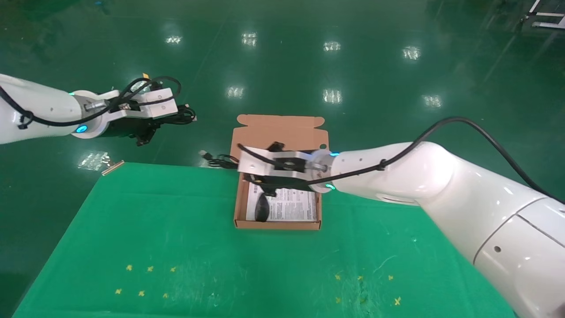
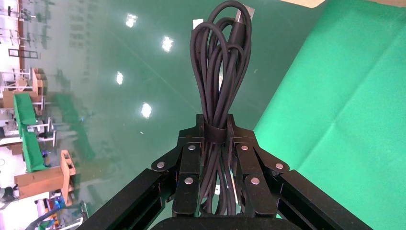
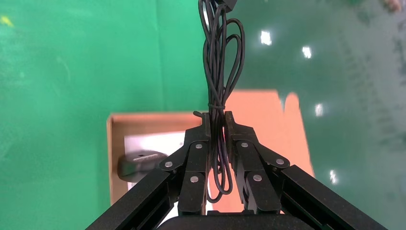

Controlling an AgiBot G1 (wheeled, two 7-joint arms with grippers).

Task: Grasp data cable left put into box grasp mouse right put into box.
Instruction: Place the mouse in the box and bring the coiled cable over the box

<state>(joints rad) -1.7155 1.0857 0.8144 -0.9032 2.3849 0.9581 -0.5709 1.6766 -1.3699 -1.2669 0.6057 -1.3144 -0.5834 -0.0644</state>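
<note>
Your right end effector (image 1: 265,179) hangs over the far half of the small shallow salmon-brown cardboard box (image 1: 239,201), pinched tight on the bundled thin black cord (image 3: 218,86) of the small black oval mouse (image 1: 261,207). The mouse itself is below the grip at the box's left side, over the white printed sheet (image 1: 293,205) that lines the box floor; from these views you cannot tell whether it already rests on the sheet.

To finish this step well, make sure the mouse body is settled on the sheet, then bring the cord bundle down inside the box walls before you let go. The plug end and loops (image 1: 216,160) stick out past the box's far left corner, so shift toward the box centre first, or the cord is likely to drape over the wall. Keep clear of the hinged lid (image 1: 280,130) standing open at the far side of the box.

Your left end effector (image 2: 215,132) waits well to the left of the box, beyond the far edge of the green-covered bench (image 1: 176,247), clamped on the coiled black data cable bundle (image 2: 220,67). That cable is not yet in the box.

Apart from the sheet and the mouse, the box holds nothing you can see.
</note>
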